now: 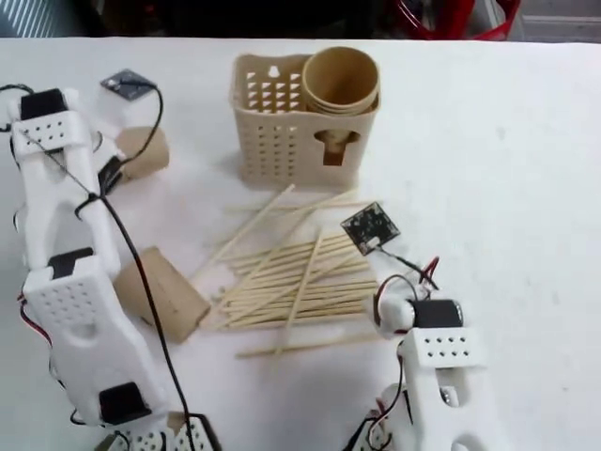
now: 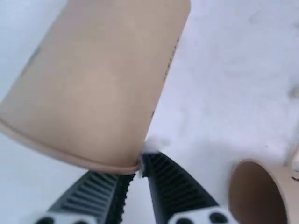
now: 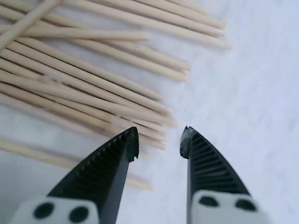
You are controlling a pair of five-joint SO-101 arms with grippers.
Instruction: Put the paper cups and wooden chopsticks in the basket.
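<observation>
**Left tool on a cup, right tool open over the sticks**

My left tool (image 2: 140, 161) is drawn almost shut at the rim of a paper cup (image 2: 93, 79) that lies on its side on the counter (image 1: 507, 169). One finger (image 2: 100, 193) runs in under the rim edge and the other sits just outside it, so I read it as pinching the cup wall. In the high view that cup (image 1: 143, 150) sits at the far left, partly hidden by the left arm.

A second cup (image 1: 161, 293) lies on its side nearer the arm bases, beside the left arm and just left of the chopsticks (image 1: 291, 277). My left wrist view catches its open mouth (image 2: 259, 193) off to one side.

The basket (image 1: 282, 141) stands upright toward the back of the counter. The stacked cups (image 1: 340, 80) sit upright in its right compartment.

The chopsticks lie loose in front of the basket, most in a rough bundle. A few fan out toward the basket, and one lies apart on the near side.

My right tool (image 3: 159, 140) is open with a clear gap and holds nothing. It is low over the counter at the ends of the chopsticks (image 3: 84, 79), with one fingertip over the outermost stick ends and the other over bare counter.
</observation>
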